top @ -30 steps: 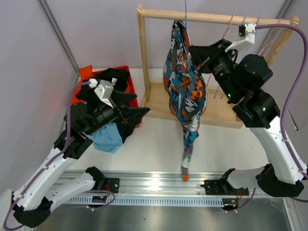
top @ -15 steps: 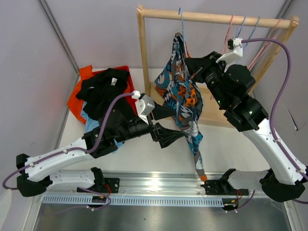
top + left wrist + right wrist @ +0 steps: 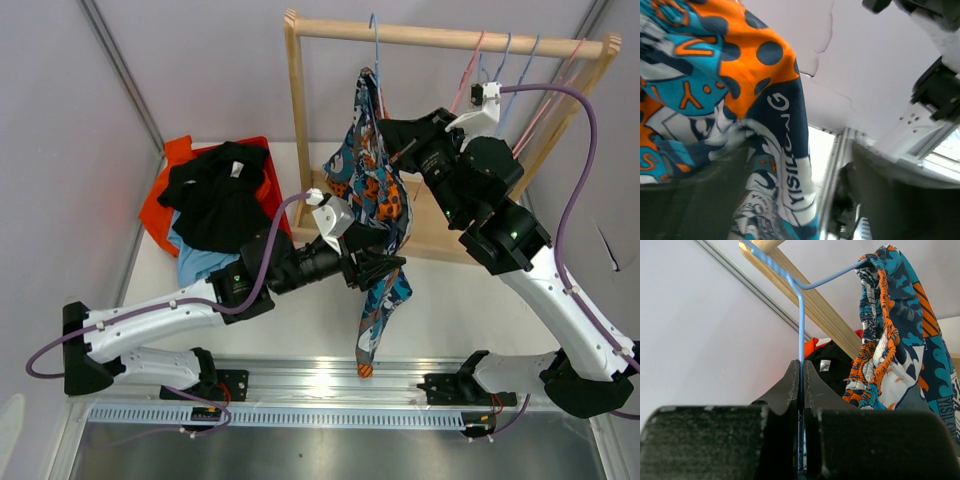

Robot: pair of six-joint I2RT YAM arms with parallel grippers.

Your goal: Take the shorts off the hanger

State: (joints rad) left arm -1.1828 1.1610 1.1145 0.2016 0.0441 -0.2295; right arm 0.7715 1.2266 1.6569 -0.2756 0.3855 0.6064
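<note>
While hanger (image 3: 801, 325) holds them, patterned shorts (image 3: 370, 190), bunched.

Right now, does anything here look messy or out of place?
Yes. The patterned shorts hang bunched and twisted on one arm of the blue hanger rather than draped flat, with a long tail trailing down toward the table's near edge. At the back left, a heap of shorts lies loosely piled.

The patterned shorts (image 3: 735, 95) fill the left of the view. They are orange with navy dots above and blue and white below, with white lettering on a navy band. The left pincer (image 3: 795, 205) shows as two dark, blurred fingers (image 3: 685, 200) set wide apart, with the fabric hanging between them. Black and white arm parts (image 3: 935, 90) stand against a pale wall (image 3: 865, 65).
</note>
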